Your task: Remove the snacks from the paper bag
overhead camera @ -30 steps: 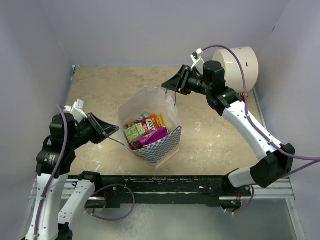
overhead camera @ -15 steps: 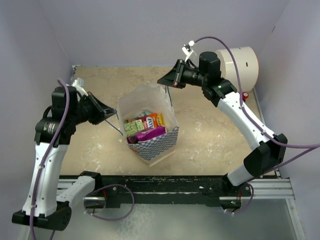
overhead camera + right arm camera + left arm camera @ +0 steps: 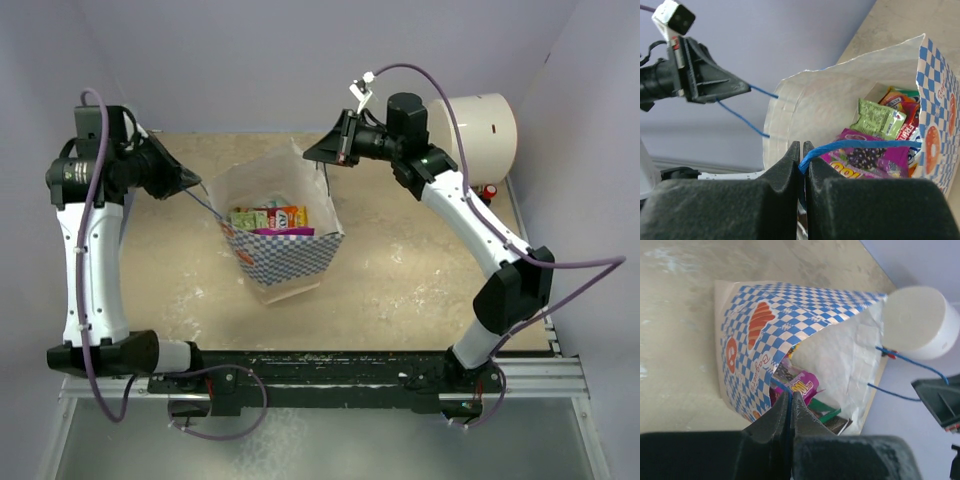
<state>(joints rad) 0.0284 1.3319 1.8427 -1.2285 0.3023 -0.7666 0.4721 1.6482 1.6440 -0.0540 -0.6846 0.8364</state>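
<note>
The paper bag (image 3: 285, 255), white with a blue-white checkered band, hangs lifted between both arms by its thin blue cord handles. My left gripper (image 3: 190, 180) is shut on the left handle cord (image 3: 781, 389). My right gripper (image 3: 315, 156) is shut on the right handle cord (image 3: 855, 145). The snacks (image 3: 268, 218) lie inside: a magenta pouch (image 3: 865, 157), a green packet (image 3: 877, 119), red-orange packs (image 3: 905, 117). The left wrist view shows the bag (image 3: 755, 340) with the magenta pouch (image 3: 802, 385) at its mouth.
A large cream cylinder (image 3: 478, 125) stands at the back right behind the right arm; it also shows in the left wrist view (image 3: 917, 320). Purple walls close the sides and back. The beige tabletop (image 3: 400, 270) lies under the bag.
Both arms have risen and pulled the handles up; the bag has lifted and shifted left and back, tilting so its checkered side faces the camera. The left arm swung far up and back.
</note>
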